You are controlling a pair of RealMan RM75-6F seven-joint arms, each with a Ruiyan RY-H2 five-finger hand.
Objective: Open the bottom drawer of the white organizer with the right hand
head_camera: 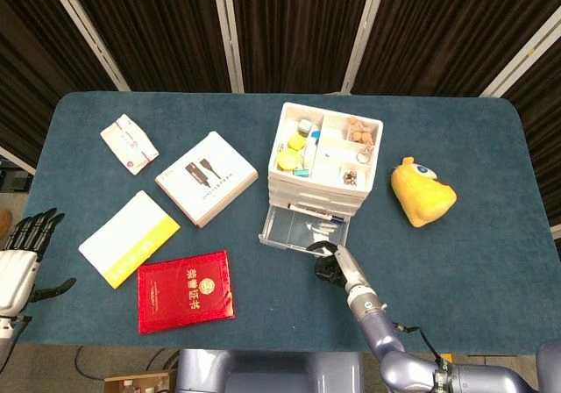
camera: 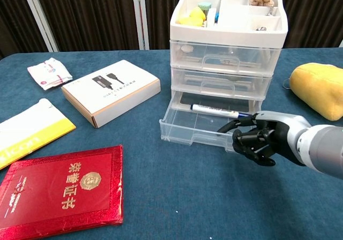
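Red booklet [camera: 59, 194] is showing gold Chinese characters, large enough to read. Bottom drawer [camera: 201, 125] is sticking out of the white organizer [camera: 228, 52] toward the robot, long side running left-right. Right hand [camera: 257, 141] looks like it's curling fingers on the drawer's front edge; left hand [head_camera: 19, 257] is idling, fingers spread.

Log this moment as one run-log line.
bottom drawer: pulled partway out, pen inside | right robot hand: fingers hooked on drawer front | left robot hand: open, off table edge

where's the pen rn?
The pen lies inside the pulled-out bottom drawer of the white organizer, toward its back, in the chest view just above the right hand.
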